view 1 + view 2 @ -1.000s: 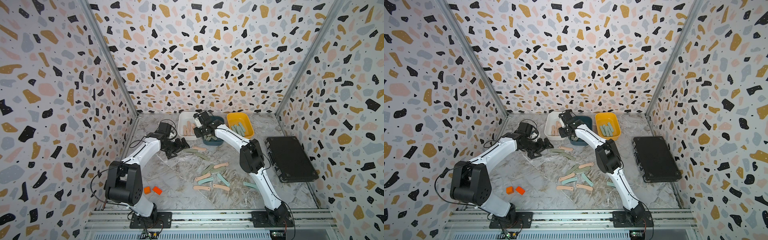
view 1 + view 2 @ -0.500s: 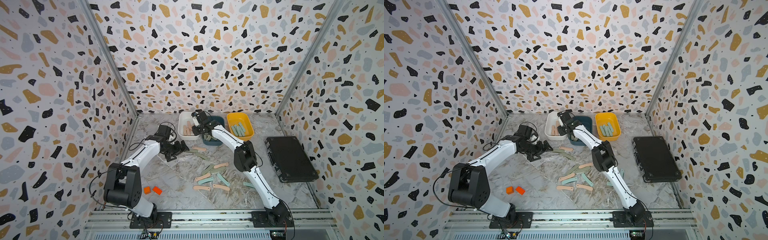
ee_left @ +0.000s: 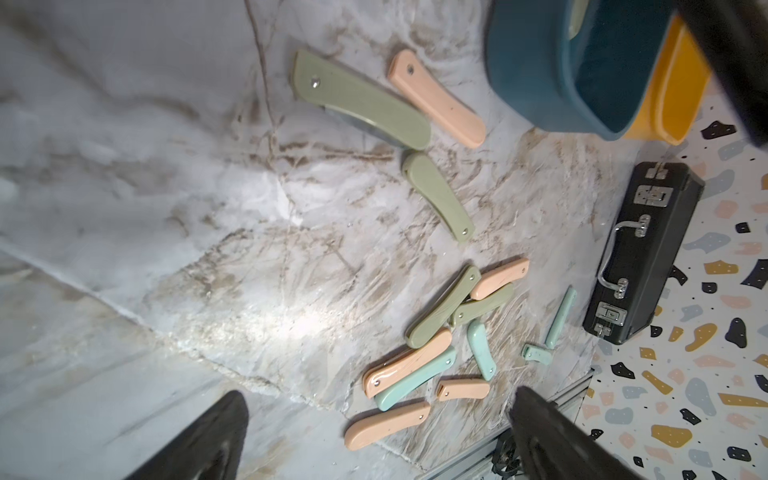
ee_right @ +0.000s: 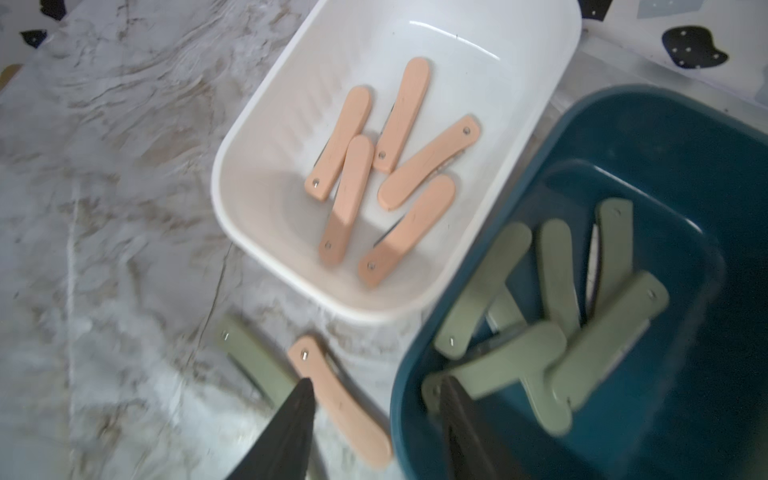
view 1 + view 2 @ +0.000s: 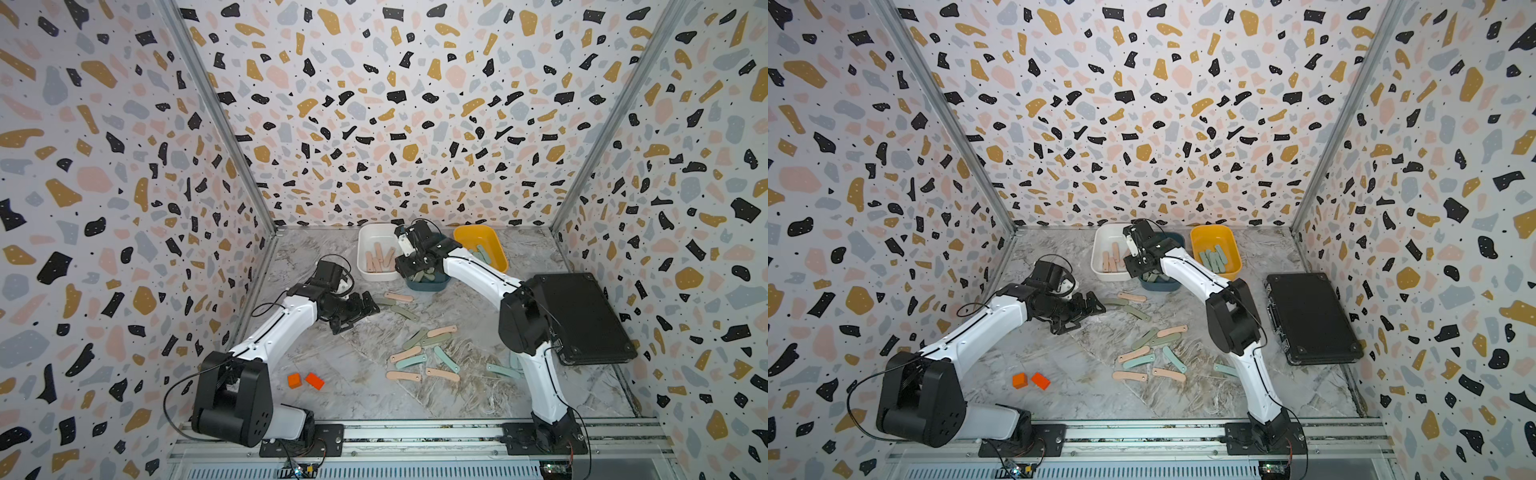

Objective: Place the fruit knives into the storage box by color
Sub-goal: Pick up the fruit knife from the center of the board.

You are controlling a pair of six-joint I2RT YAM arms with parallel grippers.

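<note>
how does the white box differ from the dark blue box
The white box holds five peach-pink knives; the dark blue box holds sage green knives. The right hand hangs over the blue box's rim, not the white box. Both are open, round-cornered tubs, side by side.

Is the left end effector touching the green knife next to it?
Apart. In the left wrist view, the open left end effector has bare table between its fingertips and the green knife.

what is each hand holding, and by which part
Nothing is held: the left hand is open and empty, the right hand open and empty at the rim of the blue bin.
</note>
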